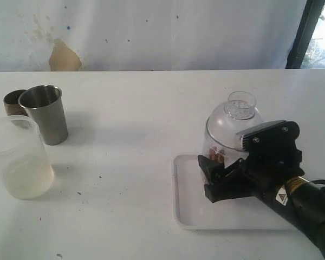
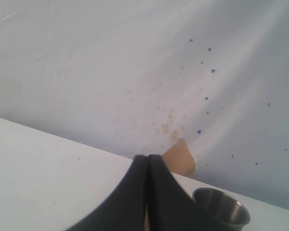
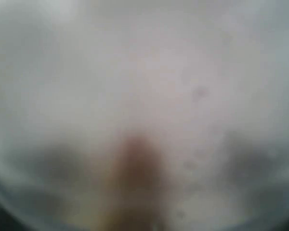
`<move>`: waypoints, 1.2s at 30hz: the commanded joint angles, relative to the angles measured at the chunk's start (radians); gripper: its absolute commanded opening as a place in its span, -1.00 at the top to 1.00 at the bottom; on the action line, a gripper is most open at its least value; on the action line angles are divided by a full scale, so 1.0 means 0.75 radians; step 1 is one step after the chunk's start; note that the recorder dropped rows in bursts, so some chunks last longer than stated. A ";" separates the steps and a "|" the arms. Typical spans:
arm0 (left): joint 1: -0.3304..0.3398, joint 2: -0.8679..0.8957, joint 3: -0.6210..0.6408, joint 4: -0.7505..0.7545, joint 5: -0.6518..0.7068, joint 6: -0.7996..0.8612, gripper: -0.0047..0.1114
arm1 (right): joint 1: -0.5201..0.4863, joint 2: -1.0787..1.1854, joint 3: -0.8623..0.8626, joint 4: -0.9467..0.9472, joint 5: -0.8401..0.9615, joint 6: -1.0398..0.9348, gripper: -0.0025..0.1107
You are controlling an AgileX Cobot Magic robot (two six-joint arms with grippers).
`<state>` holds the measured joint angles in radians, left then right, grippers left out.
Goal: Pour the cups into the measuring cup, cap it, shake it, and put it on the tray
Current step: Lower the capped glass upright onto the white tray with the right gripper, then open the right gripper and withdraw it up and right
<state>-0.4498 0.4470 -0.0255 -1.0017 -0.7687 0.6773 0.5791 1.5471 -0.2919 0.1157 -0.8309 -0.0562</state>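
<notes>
We find the right fingers spread wide, clasping the measuring cup between them; the left fingers are pressed together, empty

The only marking I can find is a small label on my right arm, at the lower right of the exterior frame, showing a warning triangle beside a yellow patch, its lettering too small to read.

Left gripper: fingers pressed together. Right gripper: fingers wide apart, arm low.
</notes>
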 commanded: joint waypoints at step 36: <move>0.000 -0.006 0.004 0.021 0.036 -0.011 0.92 | -0.006 -0.245 -0.035 -0.005 -0.039 -0.014 -0.89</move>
<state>-0.4498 0.4470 -0.0255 -0.9998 -0.7439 0.6732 0.5791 1.4277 -0.3174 0.1159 -0.8690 -0.0723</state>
